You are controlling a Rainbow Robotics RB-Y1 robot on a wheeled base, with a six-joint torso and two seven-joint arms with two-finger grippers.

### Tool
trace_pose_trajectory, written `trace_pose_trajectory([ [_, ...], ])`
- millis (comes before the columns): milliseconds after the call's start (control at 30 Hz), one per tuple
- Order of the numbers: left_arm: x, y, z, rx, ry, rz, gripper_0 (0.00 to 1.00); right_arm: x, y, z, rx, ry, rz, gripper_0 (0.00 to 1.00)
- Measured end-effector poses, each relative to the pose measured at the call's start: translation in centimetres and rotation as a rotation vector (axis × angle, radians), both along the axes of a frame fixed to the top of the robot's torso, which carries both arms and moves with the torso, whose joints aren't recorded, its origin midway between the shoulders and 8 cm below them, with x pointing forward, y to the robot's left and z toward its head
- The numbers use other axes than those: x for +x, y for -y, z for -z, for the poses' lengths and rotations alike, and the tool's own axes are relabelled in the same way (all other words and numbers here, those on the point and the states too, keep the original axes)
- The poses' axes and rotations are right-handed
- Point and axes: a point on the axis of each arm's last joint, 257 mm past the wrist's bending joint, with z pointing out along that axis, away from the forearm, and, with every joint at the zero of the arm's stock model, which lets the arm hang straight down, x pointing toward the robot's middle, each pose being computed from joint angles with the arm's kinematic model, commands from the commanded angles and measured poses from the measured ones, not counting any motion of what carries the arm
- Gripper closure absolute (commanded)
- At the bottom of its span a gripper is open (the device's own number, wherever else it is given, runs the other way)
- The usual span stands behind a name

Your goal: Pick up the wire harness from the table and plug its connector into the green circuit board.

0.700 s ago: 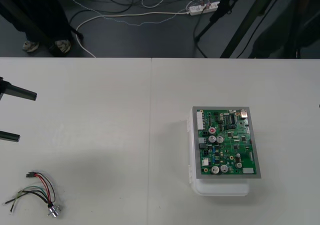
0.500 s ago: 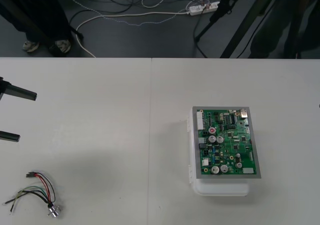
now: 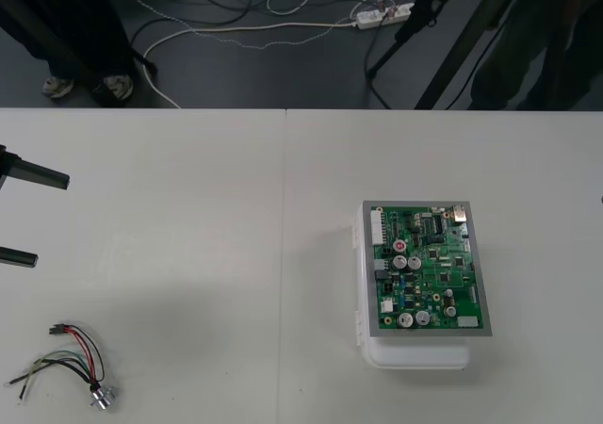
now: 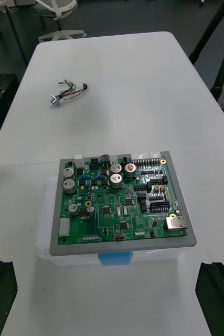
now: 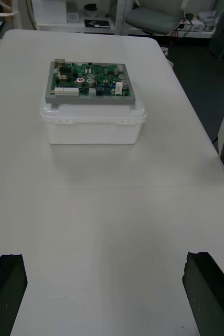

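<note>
The wire harness (image 3: 66,363) lies loose on the table at the front left, with red, black and green wires and its round metal socket (image 3: 102,398) nearest the front edge. In the right wrist view the harness (image 4: 67,93) lies far beyond the board. The green circuit board (image 3: 426,269) sits on its white base (image 3: 415,353) right of centre, with nothing plugged in by the harness. My left gripper (image 3: 24,215) stands open at the left edge, behind the harness and apart from it. My right gripper (image 4: 106,265) is open, just short of the board (image 4: 121,202).
A seam (image 3: 283,254) runs down the middle of the table between harness and board. Past the far edge, cables and a power strip (image 3: 382,14) lie on the dark floor. From the left wrist, bare tabletop separates the gripper (image 5: 105,257) from the base (image 5: 93,123).
</note>
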Motion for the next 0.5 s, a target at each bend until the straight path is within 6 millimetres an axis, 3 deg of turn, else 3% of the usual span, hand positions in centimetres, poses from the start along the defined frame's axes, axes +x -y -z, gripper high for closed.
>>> trace_pose_trajectory([
  [500,0.0,0.0,0.0,0.0,0.0,0.0,0.12,0.0,0.0,0.0,0.0,0.0,0.0,0.0],
])
